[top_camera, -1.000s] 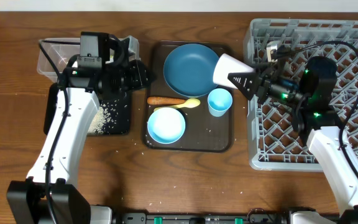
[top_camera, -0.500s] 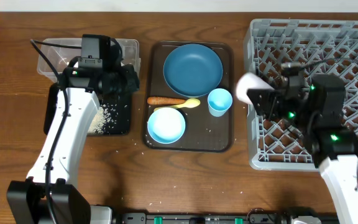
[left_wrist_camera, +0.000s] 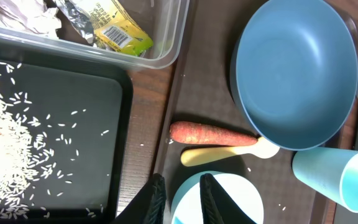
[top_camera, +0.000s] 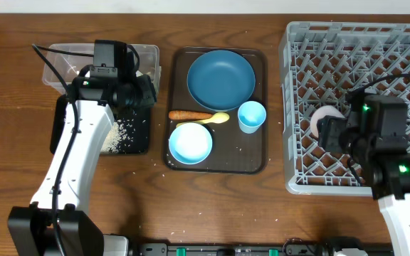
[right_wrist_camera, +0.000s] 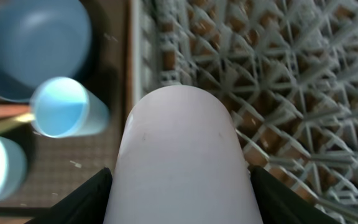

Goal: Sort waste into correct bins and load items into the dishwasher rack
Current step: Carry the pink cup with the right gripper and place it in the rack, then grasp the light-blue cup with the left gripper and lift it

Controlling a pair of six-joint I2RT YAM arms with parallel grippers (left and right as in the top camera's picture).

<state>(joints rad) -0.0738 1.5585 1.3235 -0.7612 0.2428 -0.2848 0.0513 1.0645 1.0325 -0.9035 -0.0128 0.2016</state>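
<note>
Far left, the clear tub (top_camera: 57, 62) already holds the crumpled paper (left_wrist_camera: 17, 12) and the yellow-green wrapper (left_wrist_camera: 120, 31), so that's clearly the dry trash bin. Right in front of it the black tray (left_wrist_camera: 86, 118) has the rice (left_wrist_camera: 5, 143) piled on it, so I'm guessing that one's for food scraps.

The left gripper (left_wrist_camera: 183, 182) hangs over the gap between the black tray and the brown serving tray (top_camera: 251, 165). Its fingers are only a little apart with nothing between them, and it's pointing down toward the near end of the serving tray. My read: it's parked close to the carrot (top_camera: 188, 114), the one bit of waste not binned yet, which lies just beside the yellow spoon (top_camera: 217, 119).

Also on the serving tray are the blue plate (top_camera: 221, 78) at the back, the bowl (top_camera: 190, 142) at the front and the blue cup (top_camera: 251, 116) standing mouth-up on the right. None of them are loaded yet.

Over on the right, the right gripper (right_wrist_camera: 180, 180) is clamped on the pink cup (right_wrist_camera: 179, 124), one finger on each side. It's carried closed end forward, probably so it can go in mouth-down. The cup sits low over the left part of the rack (top_camera: 404, 43), roughly mid-depth. Can't tell whether it's touching the pegs yet. I'd say it's in the middle of placing it, maybe a third of the whole job done.
</note>
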